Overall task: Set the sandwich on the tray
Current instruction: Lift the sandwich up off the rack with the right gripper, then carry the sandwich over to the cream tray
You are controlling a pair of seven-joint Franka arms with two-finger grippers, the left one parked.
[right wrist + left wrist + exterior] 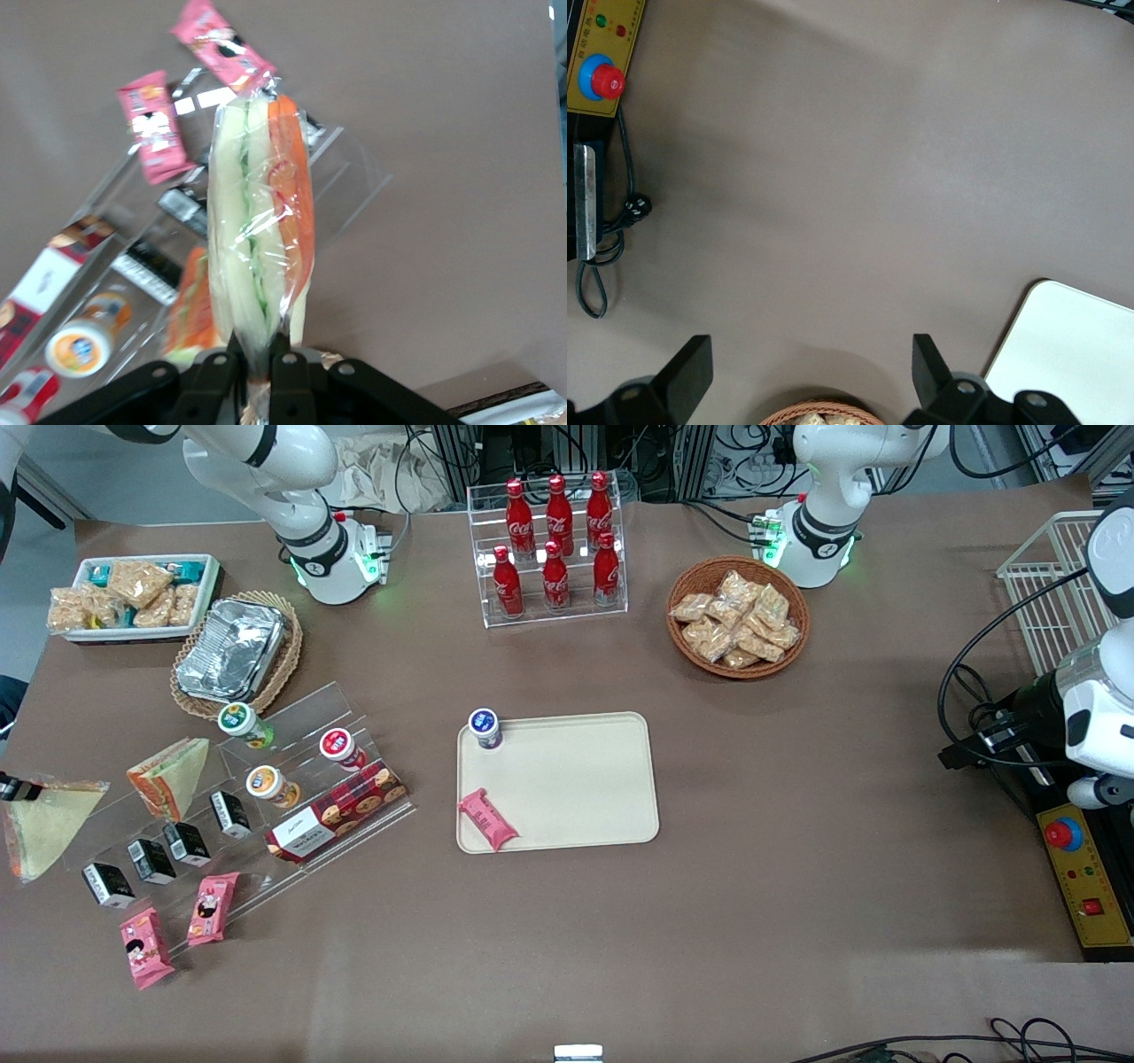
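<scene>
1. Sandwich (260,208) pinched at one wrapped tip by the gripper (259,363), hanging lifted over the counter (797,886) at the working arm's end.
2. Seen in the front view as a pale wedge (42,825) with the gripper (16,788) clamped on its upper corner; long axis running away from the fingers, filling edge facing the wrist camera.
3. Tray (576,779) well apart from the held sandwich, toward the middle of the counter, so the carry judged to be a long sideways sweep toward the parked arm's end.
4. On the tray already: a pink bar (486,819) and a small cup (484,728), both along the rim nearest the sandwich; bare area lying past them.
5. Between sandwich and tray: clear rack (292,797) of snacks, with a second sandwich (170,776) on it; probably best crossed high.
</scene>
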